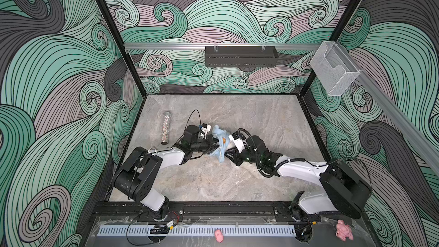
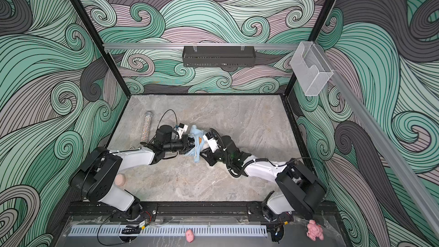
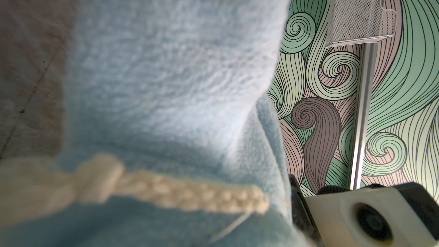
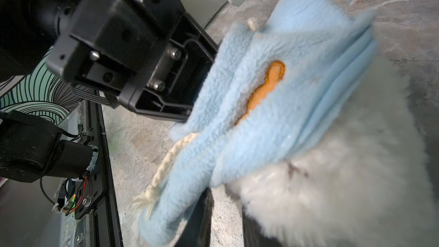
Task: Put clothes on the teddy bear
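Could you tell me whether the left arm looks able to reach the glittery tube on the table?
Probably not yet: the left gripper has its jaws shut on the light blue fleece garment. Otherwise the glittery silver tube lies beside that arm, nothing between.

This is looking like a robotics lab test cell: two robot arms (image 1: 171, 156) are sitting bolted to a black rail (image 1: 225, 208) beside a stone-look table (image 1: 237, 181), swirl-printed walls (image 1: 225, 8) and black posts (image 1: 111, 32) are boxing it in, and a slotted cable duct (image 1: 249, 230) is running along the front.
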`<act>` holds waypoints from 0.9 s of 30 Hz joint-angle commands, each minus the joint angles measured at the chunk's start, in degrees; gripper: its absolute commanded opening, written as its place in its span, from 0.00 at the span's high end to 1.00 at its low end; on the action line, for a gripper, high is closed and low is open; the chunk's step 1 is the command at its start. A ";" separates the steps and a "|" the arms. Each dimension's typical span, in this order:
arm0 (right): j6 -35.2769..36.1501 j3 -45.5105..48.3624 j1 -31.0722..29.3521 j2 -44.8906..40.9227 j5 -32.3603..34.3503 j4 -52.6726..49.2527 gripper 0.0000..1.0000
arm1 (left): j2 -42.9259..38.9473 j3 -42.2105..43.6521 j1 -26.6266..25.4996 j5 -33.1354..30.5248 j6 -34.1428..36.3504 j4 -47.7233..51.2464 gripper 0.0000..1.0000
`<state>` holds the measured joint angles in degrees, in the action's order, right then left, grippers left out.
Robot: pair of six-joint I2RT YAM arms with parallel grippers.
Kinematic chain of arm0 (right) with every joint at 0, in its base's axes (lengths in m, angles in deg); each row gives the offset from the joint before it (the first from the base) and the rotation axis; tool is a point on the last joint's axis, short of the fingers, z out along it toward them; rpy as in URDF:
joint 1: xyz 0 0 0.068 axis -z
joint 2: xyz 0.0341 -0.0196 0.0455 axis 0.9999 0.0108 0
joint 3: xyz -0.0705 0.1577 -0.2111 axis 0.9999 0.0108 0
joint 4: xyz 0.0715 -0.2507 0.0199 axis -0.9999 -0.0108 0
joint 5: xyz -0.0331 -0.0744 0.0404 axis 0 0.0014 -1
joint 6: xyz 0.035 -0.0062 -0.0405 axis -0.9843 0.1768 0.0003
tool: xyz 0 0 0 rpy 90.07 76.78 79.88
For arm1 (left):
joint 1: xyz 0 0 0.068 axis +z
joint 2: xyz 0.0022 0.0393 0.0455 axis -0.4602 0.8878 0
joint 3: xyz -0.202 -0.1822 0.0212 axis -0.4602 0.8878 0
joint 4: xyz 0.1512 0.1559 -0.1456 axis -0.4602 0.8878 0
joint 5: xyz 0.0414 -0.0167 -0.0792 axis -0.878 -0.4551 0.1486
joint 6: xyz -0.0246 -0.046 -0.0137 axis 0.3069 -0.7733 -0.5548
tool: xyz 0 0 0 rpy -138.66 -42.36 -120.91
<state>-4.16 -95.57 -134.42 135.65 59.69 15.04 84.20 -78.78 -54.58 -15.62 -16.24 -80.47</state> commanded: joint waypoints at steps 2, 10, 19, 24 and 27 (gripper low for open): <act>-3.47 -0.54 -0.32 2.33 -1.71 8.87 0.73 | 0.59 -0.24 -0.42 1.19 -0.13 -2.16 1.00; -5.29 -1.68 -0.83 5.16 -2.80 13.81 0.72 | 0.95 -0.24 -0.75 0.75 -0.09 -2.00 1.00; -8.03 -0.37 -0.84 2.97 13.33 8.16 1.00 | -0.69 -0.53 -0.84 -0.63 -0.72 -1.54 1.00; -12.09 2.59 -0.84 -2.69 30.05 -4.65 1.00 | -3.67 0.92 0.40 -3.46 -1.60 -1.23 1.00; -13.90 4.80 -0.84 -4.89 34.54 -8.48 1.00 | -5.36 1.66 1.78 -4.12 -2.55 -0.89 1.00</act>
<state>-14.43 -93.23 -136.12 132.13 80.24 15.46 81.84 -77.89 -54.21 -19.73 -17.60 -80.84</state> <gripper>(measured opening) 0.051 0.060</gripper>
